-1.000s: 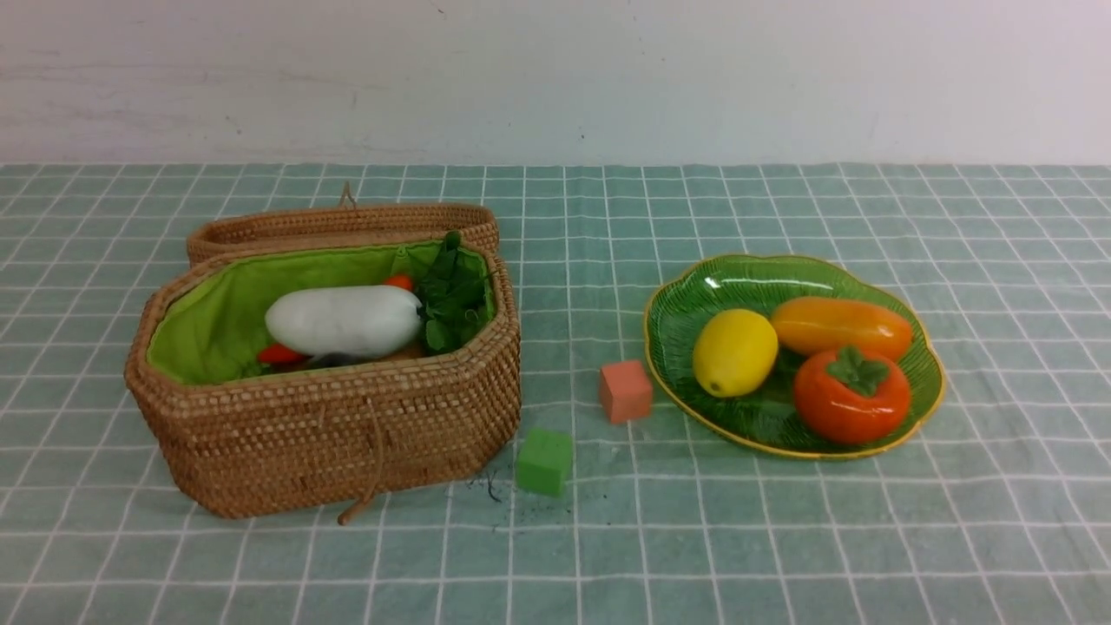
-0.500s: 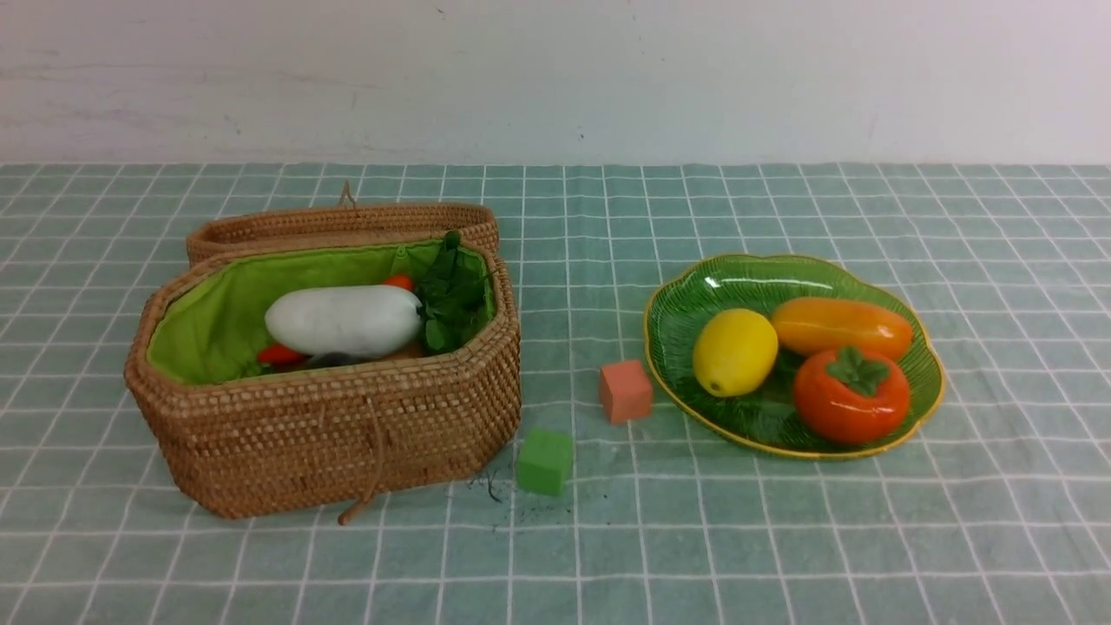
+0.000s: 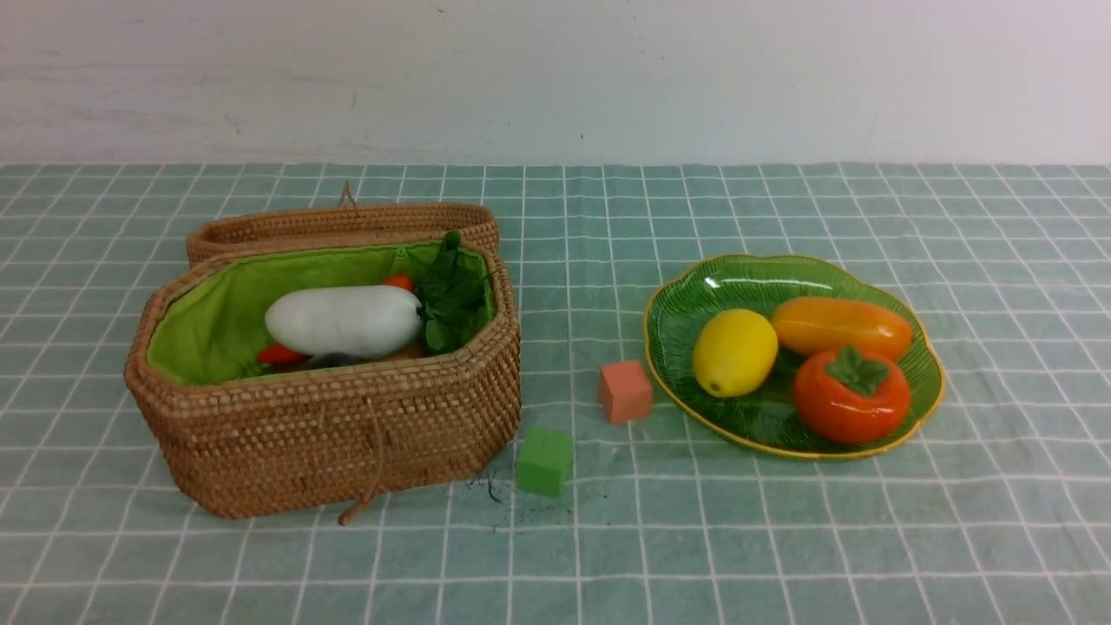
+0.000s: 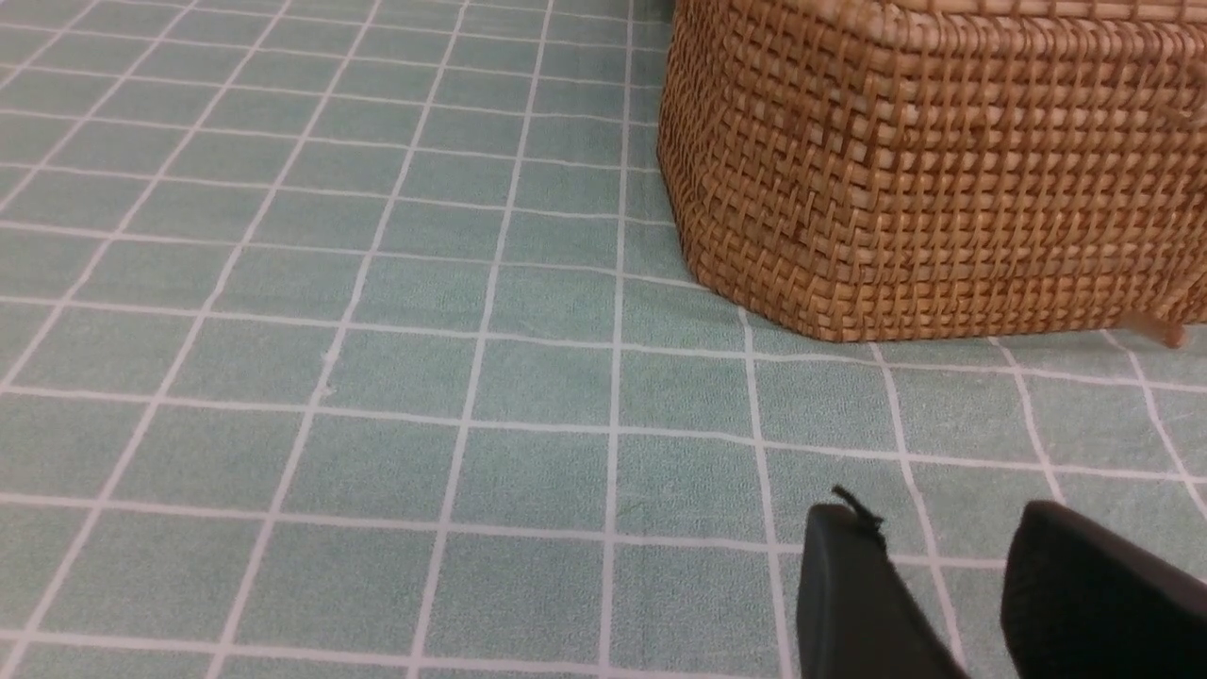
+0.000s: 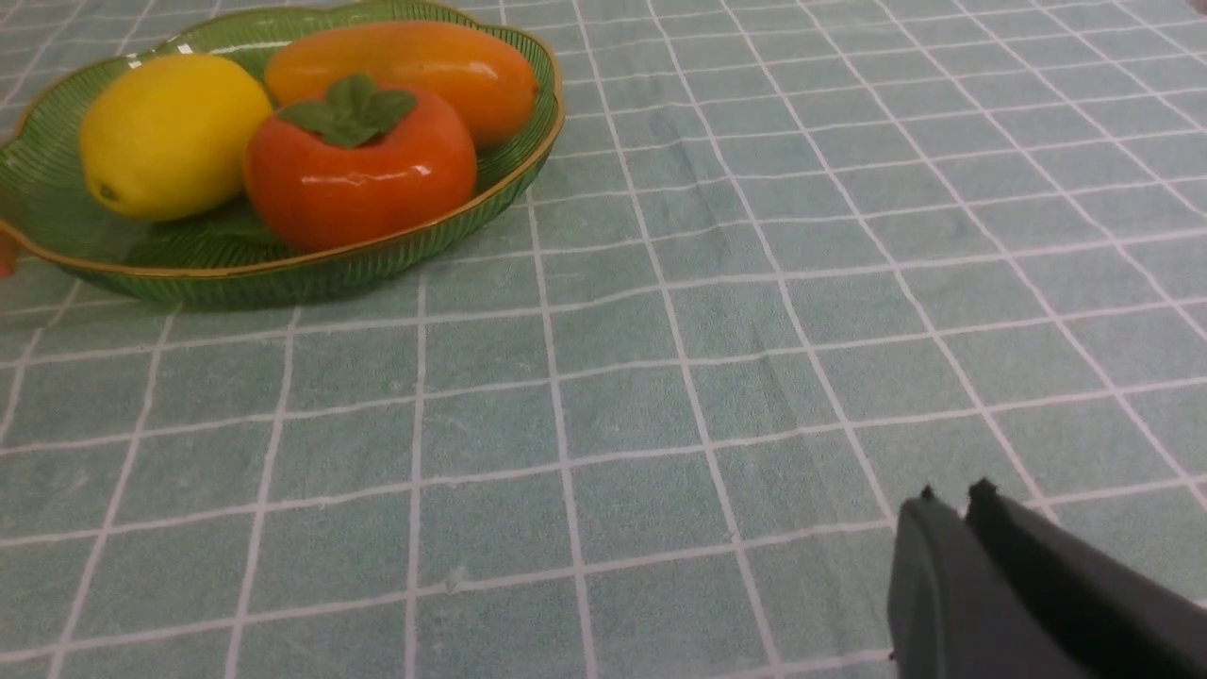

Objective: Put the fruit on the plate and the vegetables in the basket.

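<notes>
The right hand (image 5: 952,500) hangs low over the checked bench (image 3: 781,538), its two dark fingers pressed together with nothing between them. Well ahead of it and off to one side sits the green plate (image 5: 283,273), and all the fruit is on it: the persimmon (image 5: 358,170) nearest the hand, the lemon (image 5: 174,132) beside it, the mango (image 5: 405,71) at the far rim. Over to the left hand (image 4: 943,538): fingers parted with a clear gap, holding nothing, bare cloth beneath. The wicker basket (image 4: 934,170) stands ahead of it, apart from the fingertips. From the front, the basket's lid is laid back and the white radish (image 3: 343,319) lies on top inside, with bits of red chili (image 3: 278,353) showing under it. Between basket and plate, a pink cube (image 3: 625,391) and a green cube (image 3: 544,461) rest on the cloth.
</notes>
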`<act>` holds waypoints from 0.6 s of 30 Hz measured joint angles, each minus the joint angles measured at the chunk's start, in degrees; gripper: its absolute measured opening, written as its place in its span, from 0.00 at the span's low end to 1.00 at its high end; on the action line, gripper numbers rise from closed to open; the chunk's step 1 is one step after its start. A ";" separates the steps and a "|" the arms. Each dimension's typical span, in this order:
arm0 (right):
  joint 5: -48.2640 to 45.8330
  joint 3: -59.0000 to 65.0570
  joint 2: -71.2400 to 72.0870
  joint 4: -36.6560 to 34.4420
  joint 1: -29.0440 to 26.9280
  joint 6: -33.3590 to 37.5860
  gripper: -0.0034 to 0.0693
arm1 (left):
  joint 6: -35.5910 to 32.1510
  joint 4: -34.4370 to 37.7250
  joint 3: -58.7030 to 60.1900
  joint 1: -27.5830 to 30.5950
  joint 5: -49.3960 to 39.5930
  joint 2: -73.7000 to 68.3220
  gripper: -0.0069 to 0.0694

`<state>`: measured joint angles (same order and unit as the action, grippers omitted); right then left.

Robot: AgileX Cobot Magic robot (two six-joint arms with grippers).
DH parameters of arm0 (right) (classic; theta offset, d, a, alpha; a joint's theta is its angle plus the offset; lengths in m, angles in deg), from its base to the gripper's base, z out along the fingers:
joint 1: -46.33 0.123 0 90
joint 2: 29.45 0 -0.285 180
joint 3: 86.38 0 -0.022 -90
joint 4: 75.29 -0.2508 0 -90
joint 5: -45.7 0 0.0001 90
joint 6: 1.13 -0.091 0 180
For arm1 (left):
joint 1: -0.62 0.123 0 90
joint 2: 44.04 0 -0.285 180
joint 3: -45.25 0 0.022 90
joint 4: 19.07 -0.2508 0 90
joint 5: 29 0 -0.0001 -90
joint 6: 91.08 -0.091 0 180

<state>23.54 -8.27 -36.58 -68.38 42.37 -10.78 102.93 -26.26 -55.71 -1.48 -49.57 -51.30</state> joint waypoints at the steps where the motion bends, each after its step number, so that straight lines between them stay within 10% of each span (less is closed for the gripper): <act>1: 0.06 0.00 0.00 0.00 0.00 0.00 0.10 | 0.00 0.00 0.00 0.00 0.00 0.00 0.40; 18: 0.06 0.00 0.00 0.00 0.00 0.00 0.13 | 0.00 0.00 0.00 0.00 0.00 0.00 0.40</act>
<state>23.59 -8.27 -36.58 -68.38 42.37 -10.78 102.93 -26.26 -55.71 -1.48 -49.57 -51.30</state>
